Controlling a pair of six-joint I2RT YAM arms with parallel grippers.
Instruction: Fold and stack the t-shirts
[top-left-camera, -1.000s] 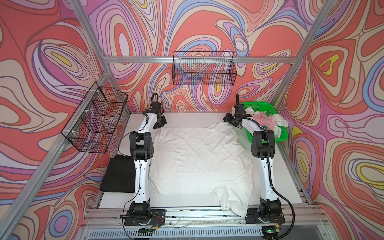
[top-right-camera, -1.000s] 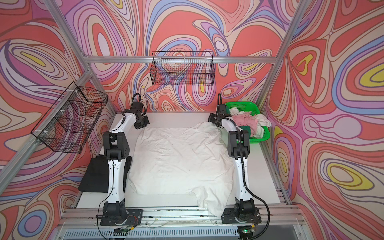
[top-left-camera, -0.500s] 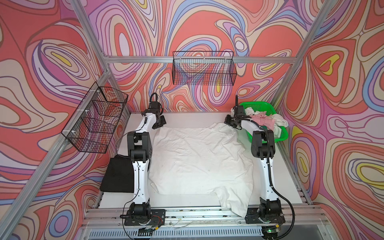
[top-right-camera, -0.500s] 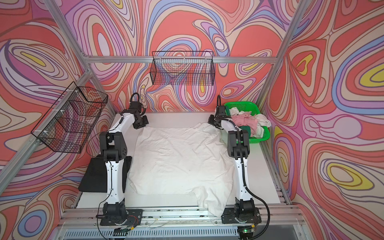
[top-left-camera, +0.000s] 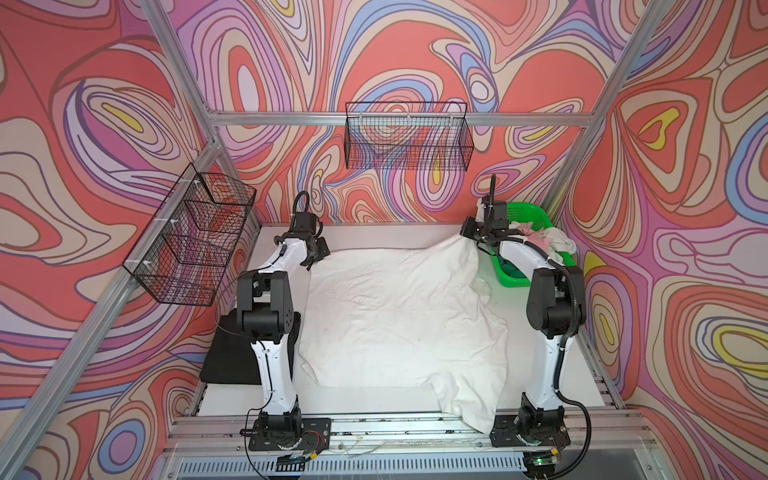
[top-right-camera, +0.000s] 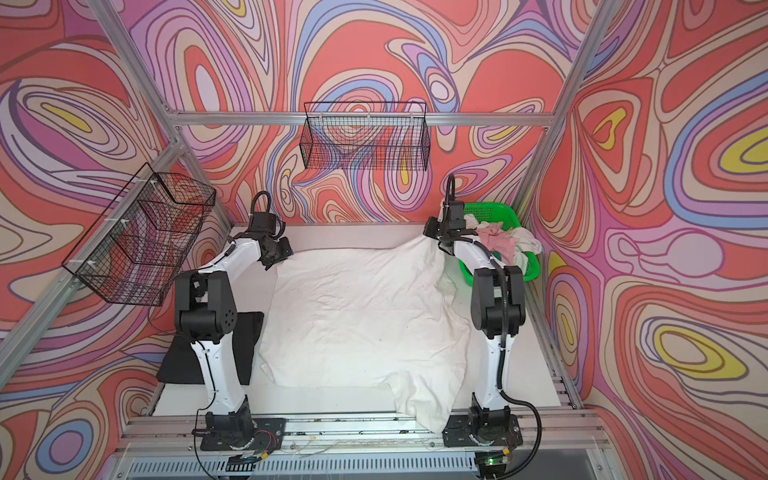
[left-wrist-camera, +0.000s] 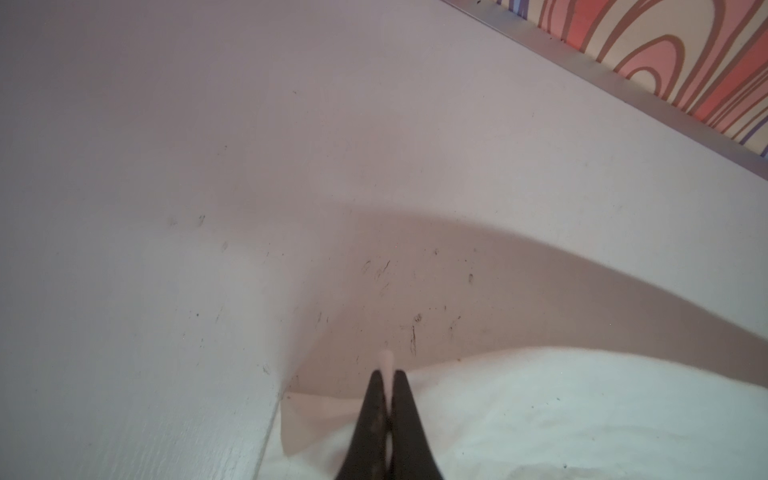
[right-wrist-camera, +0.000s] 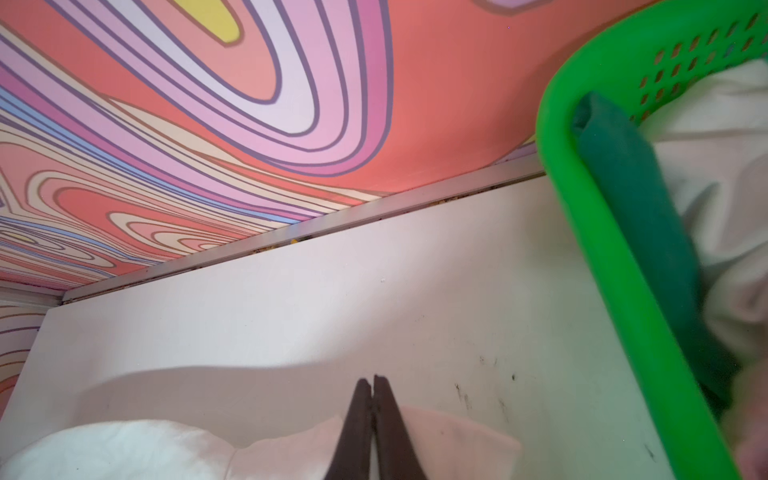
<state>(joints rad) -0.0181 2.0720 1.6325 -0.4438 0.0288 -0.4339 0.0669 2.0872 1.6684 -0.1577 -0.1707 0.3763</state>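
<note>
A large off-white t-shirt (top-left-camera: 395, 316) (top-right-camera: 357, 316) lies spread over the white table in both top views. My left gripper (top-left-camera: 311, 262) (top-right-camera: 272, 261) is shut on its far left corner, and cloth shows between the tips in the left wrist view (left-wrist-camera: 387, 372). My right gripper (top-left-camera: 476, 239) (top-right-camera: 436, 240) (right-wrist-camera: 371, 380) is shut on the far right corner and holds it slightly raised. A folded black t-shirt (top-left-camera: 228, 357) (top-right-camera: 247, 340) lies by the left arm's base. Pink (top-left-camera: 544, 241), white (right-wrist-camera: 723, 166) and dark green (right-wrist-camera: 640, 216) t-shirts sit in the basket.
The bright green basket (top-left-camera: 536, 210) (top-right-camera: 494, 208) (right-wrist-camera: 590, 232) stands at the far right corner, close beside my right gripper. Black wire baskets hang on the left wall (top-left-camera: 191, 241) and the back wall (top-left-camera: 407, 141). The shirt's near right part drapes over the front rail (top-left-camera: 473, 415).
My right gripper has shut on the shirt's far right corner, and that corner now stands a little off the table. The left gripper has stayed shut on its corner.
</note>
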